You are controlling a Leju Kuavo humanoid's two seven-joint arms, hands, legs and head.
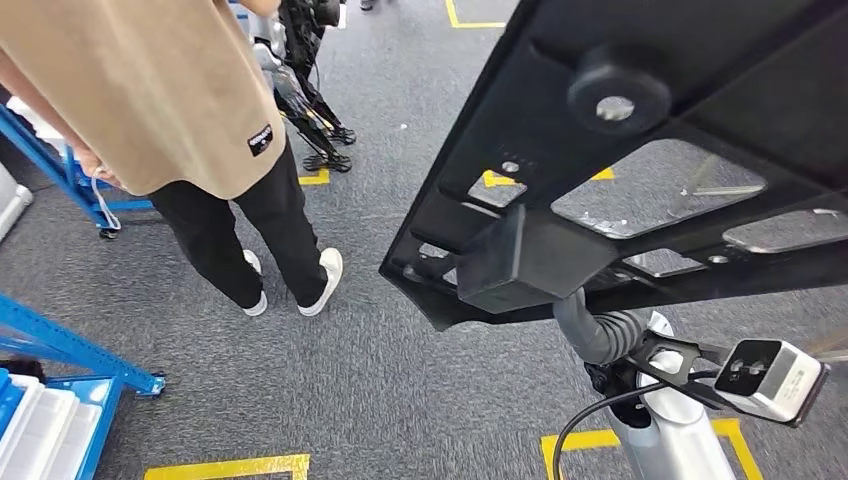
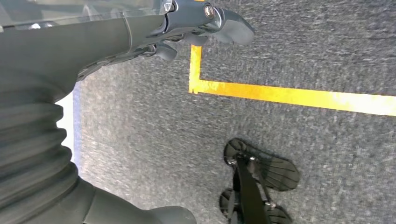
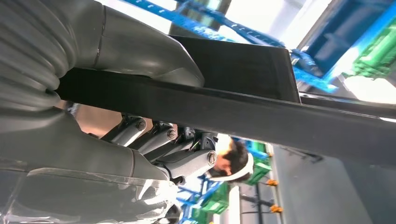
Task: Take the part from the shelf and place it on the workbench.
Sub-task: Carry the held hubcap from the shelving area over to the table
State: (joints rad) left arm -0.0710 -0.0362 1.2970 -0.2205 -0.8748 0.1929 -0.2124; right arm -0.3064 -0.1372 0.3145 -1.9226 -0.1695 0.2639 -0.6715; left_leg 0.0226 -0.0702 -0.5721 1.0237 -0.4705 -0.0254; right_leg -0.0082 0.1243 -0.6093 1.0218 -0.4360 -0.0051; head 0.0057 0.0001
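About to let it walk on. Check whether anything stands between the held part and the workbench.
The right hand grips the black part, carried over grey carpet. The workbench cannot be seen in these views, so the route cannot be judged. A person stands close to the part's left, beside blue shelving; that may be a hazard.

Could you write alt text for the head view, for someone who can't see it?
A large black part with cut-out openings is held up on the right by the robot's right hand, above grey carpet marked with yellow tape. On the left a person in a tan top stands near blue racks.
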